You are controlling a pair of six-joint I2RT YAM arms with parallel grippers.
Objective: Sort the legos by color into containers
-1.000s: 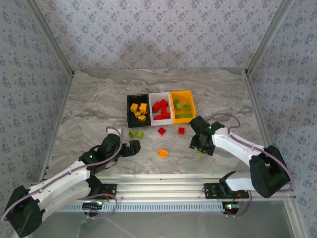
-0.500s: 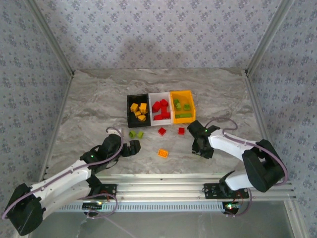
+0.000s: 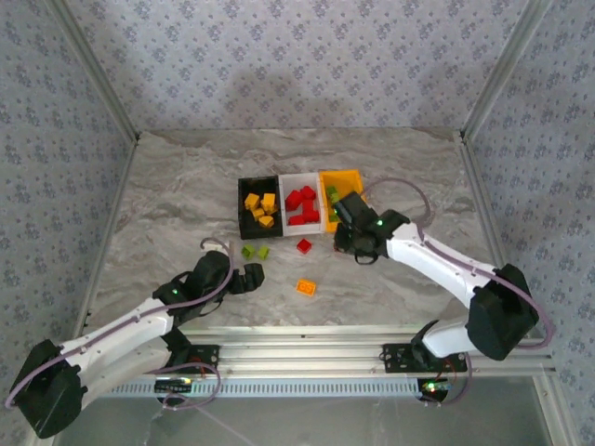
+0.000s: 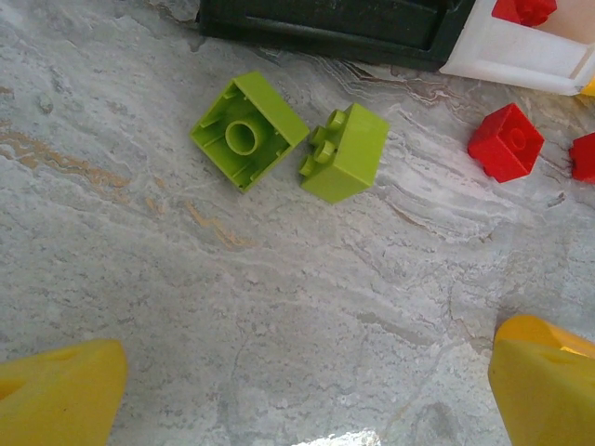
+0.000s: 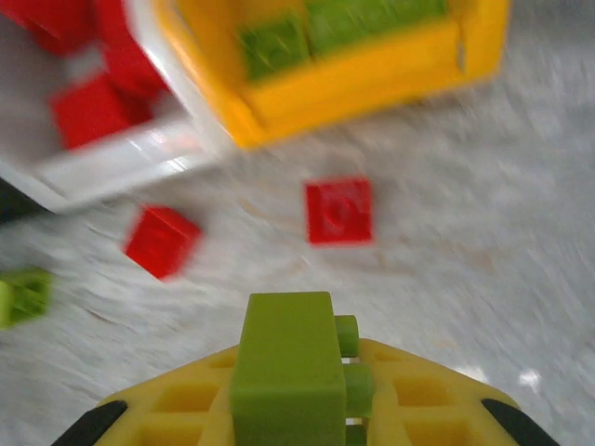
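Right pincer (image 5: 296,401) around green lego (image 5: 284,358); near rim of orange-yellow bin (image 5: 353,88)

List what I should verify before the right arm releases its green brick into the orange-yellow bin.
1. Grip: the green brick is clamped in the right gripper: ok.
2. Colour match: the orange-yellow bin holds green pieces: ok.
3. Gripper above the bin: not ok. It is short of the near wall, over the table by a red brick.
4. Free room in the bin: cannot tell, as the wrist view is blurred.
5. Left gripper out of the way: ok. It is open, short of the loose green bricks.
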